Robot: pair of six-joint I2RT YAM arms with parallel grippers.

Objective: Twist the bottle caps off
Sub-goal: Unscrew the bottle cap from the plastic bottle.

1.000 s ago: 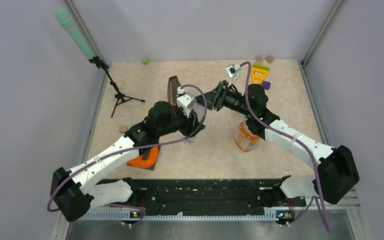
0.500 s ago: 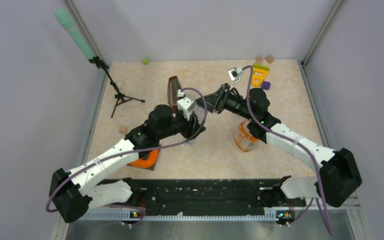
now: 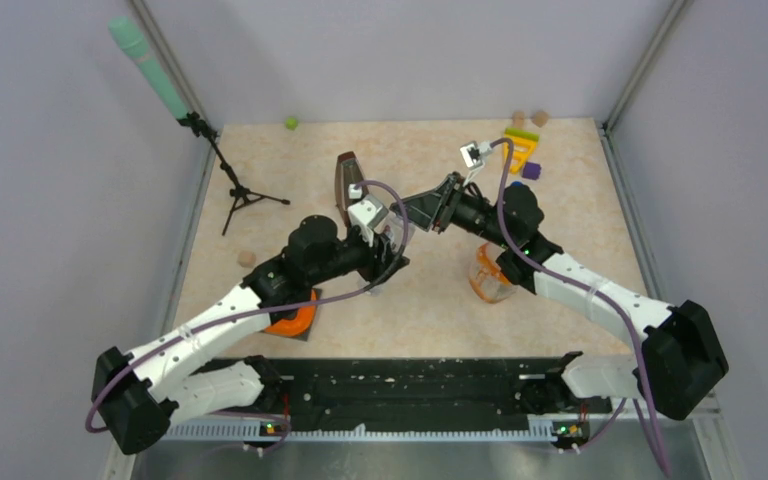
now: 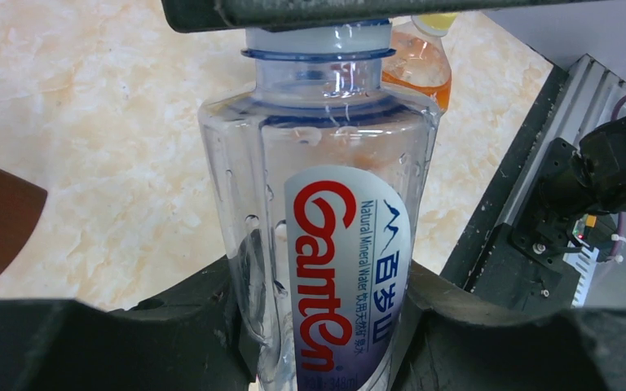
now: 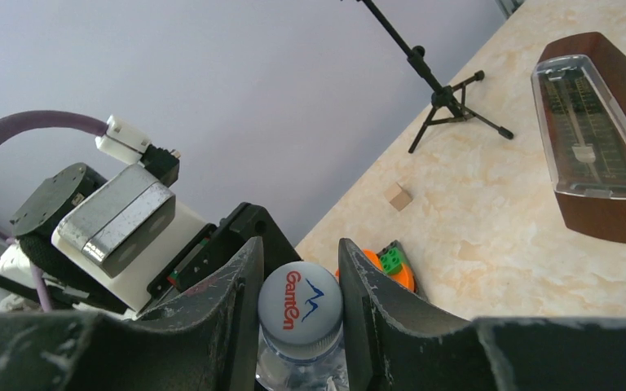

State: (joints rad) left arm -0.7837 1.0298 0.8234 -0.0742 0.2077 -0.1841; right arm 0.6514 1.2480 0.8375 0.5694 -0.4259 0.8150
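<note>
The bottle with the red and blue label (image 4: 326, 204) is above the middle of the tabletop (image 4: 90, 122), between the two arms. The left arm (image 3: 260, 290) has its jaws pinching the bottle low on its body, one on each side. The right arm (image 3: 580, 285) reaches over from the other side, and its jaws are pressed onto the pale cap (image 5: 301, 314) on top, one on each side of the rim. The bottom of the bottle hangs well above the tabletop.

So the step right now looks like twisting this cap off. To do it well, the left jaws should hold the body firm so the bottle does not spin along with the cap, but not so hard that the thin plastic gets squashed. The right jaws should turn straight around the neck, not lean to one side, or they may slip off the little rim. As the cap comes loose it needs to rise a bit, so the right arm should lift gently while it turns.

Behind stands the orange bottle (image 4: 420, 69) with its yellow cap (image 4: 434, 23) on top — that one waits its turn. A brown metronome (image 5: 595, 138) stands near, so the arms should mind it.
</note>
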